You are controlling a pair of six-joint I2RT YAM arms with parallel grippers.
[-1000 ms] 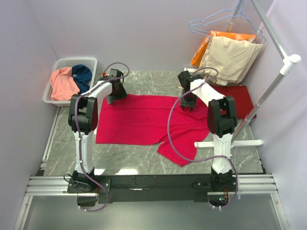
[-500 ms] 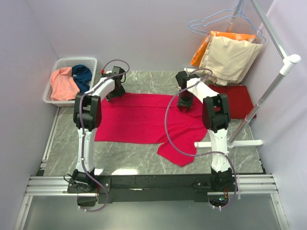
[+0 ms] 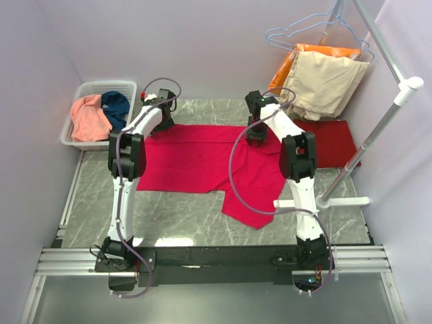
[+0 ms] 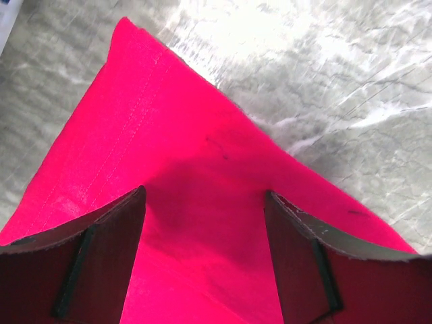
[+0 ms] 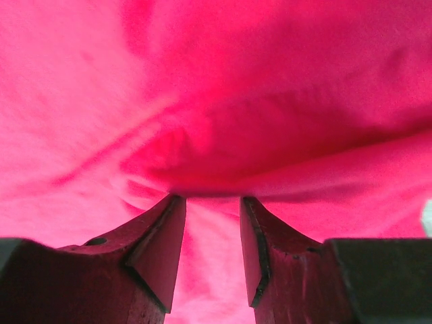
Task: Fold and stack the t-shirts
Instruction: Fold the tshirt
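- Your left end effector [image 4: 206, 202] has its fingers apart, right over a far corner of the bright red t-shirt [image 3: 202, 158].
- Your right end effector [image 5: 212, 202] is apart too, low over a bump in the same shirt.
- The shirt lies spread out on the desk [image 3: 175, 216].
- The pink t-shirt [image 3: 88, 116] and the blue t-shirt [image 3: 116, 108] sit in the basket [image 3: 101, 86].

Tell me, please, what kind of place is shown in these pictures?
Probably a robot test cell arranged for folding laundry, not a home: plain lilac walls enclose a marble-patterned table, a white basket holds t-shirts at the far left, and a garment rack with wire hangers stands at the right.
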